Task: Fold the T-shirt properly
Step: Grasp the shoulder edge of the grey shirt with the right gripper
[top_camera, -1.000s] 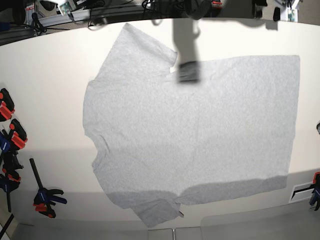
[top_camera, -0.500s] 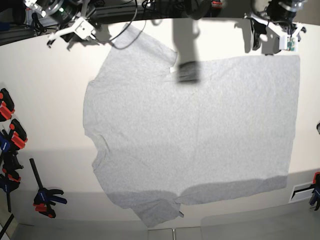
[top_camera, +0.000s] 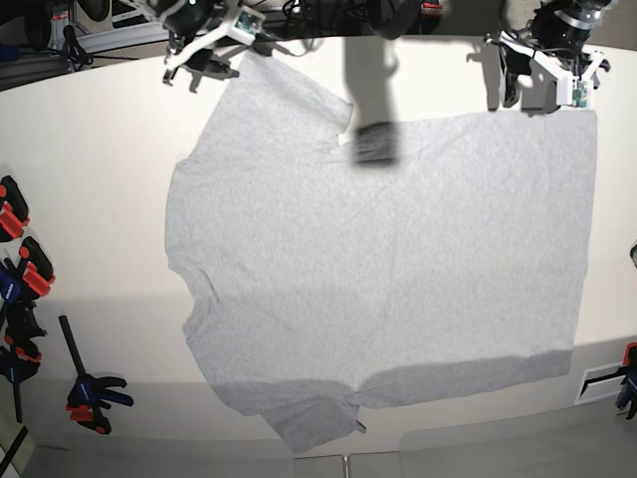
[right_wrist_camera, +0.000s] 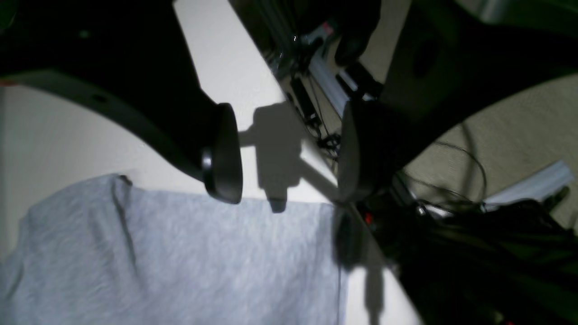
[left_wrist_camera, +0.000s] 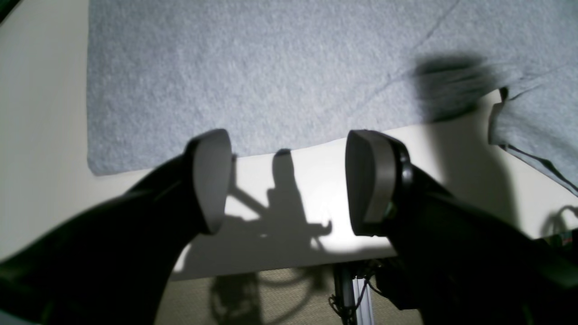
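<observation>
The left gripper [left_wrist_camera: 286, 180] stands wide, its two grey pads [left_wrist_camera: 211, 178] well apart with nothing between them. It hangs over the bare strip of the table [left_wrist_camera: 40, 113] at the far edge, and its shadow falls on that strip. Just beyond the pads lies the straight side of the T-shirt [left_wrist_camera: 280, 76]; the pads do not touch it. In the base view this gripper [top_camera: 545, 85] is at the far right, just beside the shirt's far right corner.

The right gripper [right_wrist_camera: 284, 151] is wide too and holds nothing. Its dark pads [right_wrist_camera: 226, 153] hang above the table's far edge, with the edge of a sleeve lying below them in the wrist view; whether they touch the cloth cannot be told. In the base view it [top_camera: 204, 50] is at the far left, just beside the end of the far sleeve.

The T-shirt [top_camera: 388, 269] lies spread flat on the table [top_camera: 90, 179], plain grey side up, collar to the left and hem to the right. One sleeve points far left; the other reaches the near edge. A dark shadow lies on the cloth near the far sleeve's armpit.

Orange and black clamps [top_camera: 20, 259] sit along the table's left edge.
</observation>
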